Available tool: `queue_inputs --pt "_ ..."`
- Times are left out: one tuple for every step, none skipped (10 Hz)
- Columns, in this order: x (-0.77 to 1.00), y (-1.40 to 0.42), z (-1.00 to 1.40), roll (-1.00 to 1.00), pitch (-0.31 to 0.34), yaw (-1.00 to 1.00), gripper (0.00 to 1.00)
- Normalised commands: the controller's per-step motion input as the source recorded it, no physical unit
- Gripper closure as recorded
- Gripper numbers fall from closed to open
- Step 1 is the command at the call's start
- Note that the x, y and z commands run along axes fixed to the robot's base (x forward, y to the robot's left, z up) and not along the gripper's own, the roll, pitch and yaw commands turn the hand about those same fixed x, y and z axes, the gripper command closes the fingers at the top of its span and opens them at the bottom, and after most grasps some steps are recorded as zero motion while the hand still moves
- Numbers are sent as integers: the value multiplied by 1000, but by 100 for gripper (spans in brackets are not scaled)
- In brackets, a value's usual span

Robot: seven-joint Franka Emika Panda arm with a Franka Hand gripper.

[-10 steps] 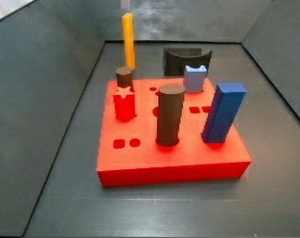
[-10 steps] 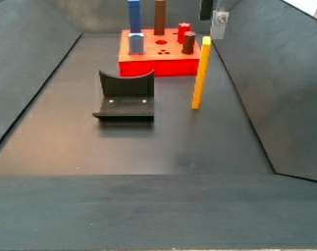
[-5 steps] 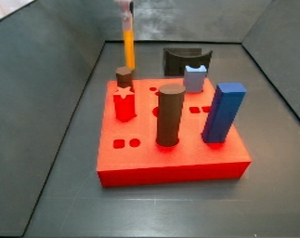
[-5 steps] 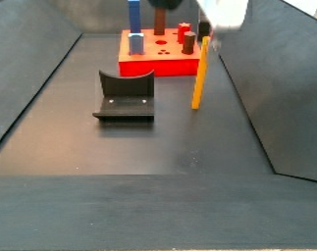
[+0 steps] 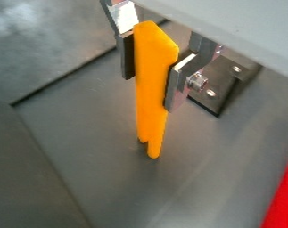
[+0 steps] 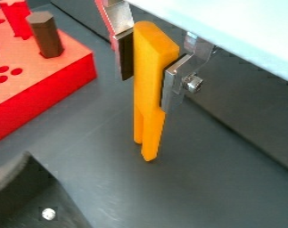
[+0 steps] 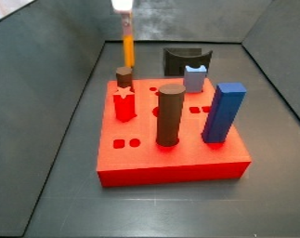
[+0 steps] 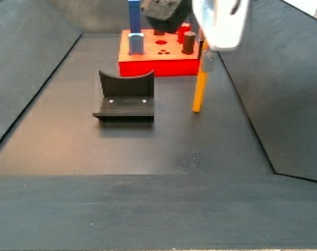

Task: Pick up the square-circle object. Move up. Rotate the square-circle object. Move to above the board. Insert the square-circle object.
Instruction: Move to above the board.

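Note:
The square-circle object (image 7: 127,51) is a long orange peg. It stands upright on the dark floor behind the red board (image 7: 177,158), and it shows in a side view (image 8: 199,86) to the right of the board. My gripper (image 7: 123,7) is at the peg's top end and shows in a side view (image 8: 216,25). In both wrist views the silver fingers (image 5: 182,76) press on two opposite faces of the orange peg (image 5: 151,98). The gripper (image 6: 147,67) is shut on the peg (image 6: 149,107), whose lower end rests on the floor.
The board carries a dark brown cylinder (image 7: 171,115), a blue block (image 7: 224,112), a red peg (image 7: 123,104), a grey-blue peg (image 7: 196,78) and a short brown peg (image 7: 123,76). The fixture (image 8: 124,96) stands behind the board. Grey walls enclose the floor.
My gripper has come down into view over the top of the orange peg and now has its fingers on it. The peg stands in the same place.

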Motion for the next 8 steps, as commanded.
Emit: queue_inputs --pt "-526 312 1000 -165 -38 73 100" --pt "-504 290 1000 -162 -27 45 100" --pt "-443 267 1000 -146 -4 0 100" --pt "-391 246 1000 -128 16 -16 100" --pt "-346 226 1000 -97 35 -27 100" --pt "-332 216 1000 -78 37 -33 100" --pt "-299 190 1000 -35 29 -37 100" --pt "-224 138 846 -2 26 -38 100"
